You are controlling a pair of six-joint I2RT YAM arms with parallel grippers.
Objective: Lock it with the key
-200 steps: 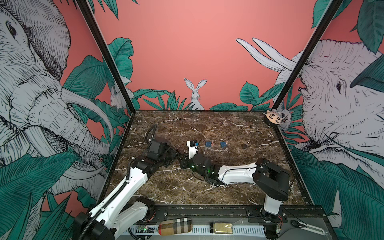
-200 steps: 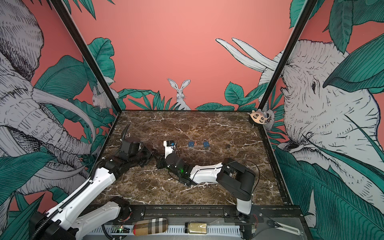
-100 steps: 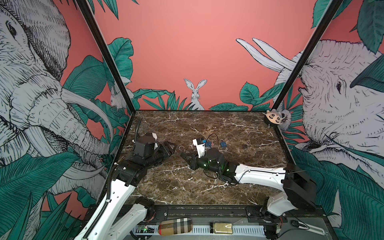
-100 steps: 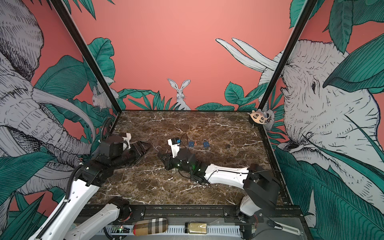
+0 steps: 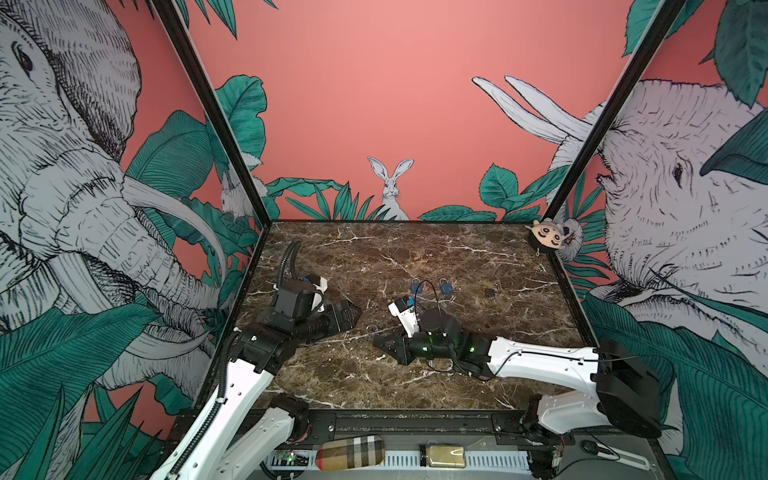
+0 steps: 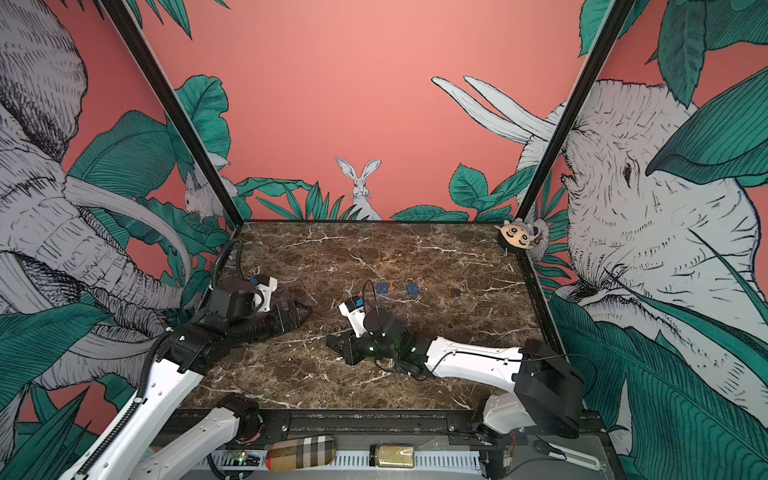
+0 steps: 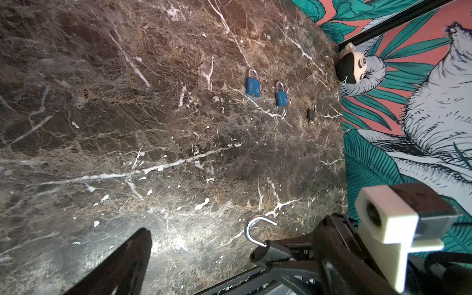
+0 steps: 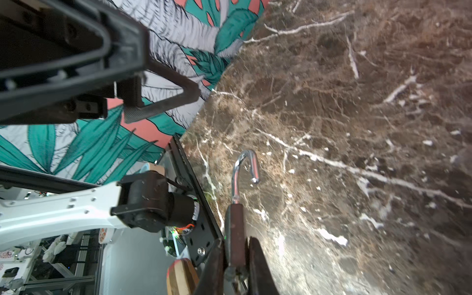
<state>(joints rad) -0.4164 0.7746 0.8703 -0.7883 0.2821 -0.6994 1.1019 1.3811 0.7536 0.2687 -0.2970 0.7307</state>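
A dark padlock with its silver shackle swung open is clamped in my right gripper, low over the marble table near its middle. The left wrist view shows the same padlock and hook. A small dark lump sits at the lock's lower end between the right fingers; I cannot tell whether it is the key. My left gripper stands open and empty to the left of the lock, apart from it, in both top views. Both left fingers show.
Two blue padlocks and a small black item lie behind the right gripper. A plush toy hangs at the back right corner. A checkered case and a jar rest on the front rail.
My left gripper has opened wide and drawn back to the left, away from the padlock. The right arm has shifted somewhat to the right, still gripping the lock.
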